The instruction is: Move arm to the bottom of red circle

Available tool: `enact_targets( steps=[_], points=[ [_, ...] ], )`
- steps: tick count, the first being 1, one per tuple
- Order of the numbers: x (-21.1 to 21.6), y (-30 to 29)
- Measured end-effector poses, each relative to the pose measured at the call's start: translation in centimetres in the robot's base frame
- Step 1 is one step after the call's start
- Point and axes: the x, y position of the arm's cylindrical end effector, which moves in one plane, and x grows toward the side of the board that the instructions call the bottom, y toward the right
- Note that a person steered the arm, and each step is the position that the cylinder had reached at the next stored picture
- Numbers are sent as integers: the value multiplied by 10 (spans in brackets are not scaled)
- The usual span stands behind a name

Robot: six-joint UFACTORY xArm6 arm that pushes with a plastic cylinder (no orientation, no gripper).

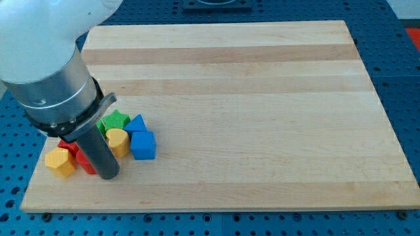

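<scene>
My tip (pixel 108 177) rests on the wooden board (pixel 249 98) at the view's lower left, at the bottom edge of a tight cluster of blocks. Red block parts (pixel 83 160) show just left of the rod, mostly hidden by it; their shapes cannot be made out, so I cannot tell which is the red circle. A yellow hexagon (pixel 60 162) lies left of the red parts. A yellow heart (pixel 119 141) touches the rod's right side.
A green star (pixel 113 120) and a blue triangle-like block (pixel 136 124) sit at the cluster's top. A blue cube (pixel 143 145) is at its right. The arm's large grey body (pixel 52 78) covers part of the board's left edge.
</scene>
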Motion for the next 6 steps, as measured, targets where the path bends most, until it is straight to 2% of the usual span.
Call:
enact_targets(
  steps=[1, 2, 6],
  points=[
    [29, 16],
    [46, -15],
    [13, -31]
  ],
)
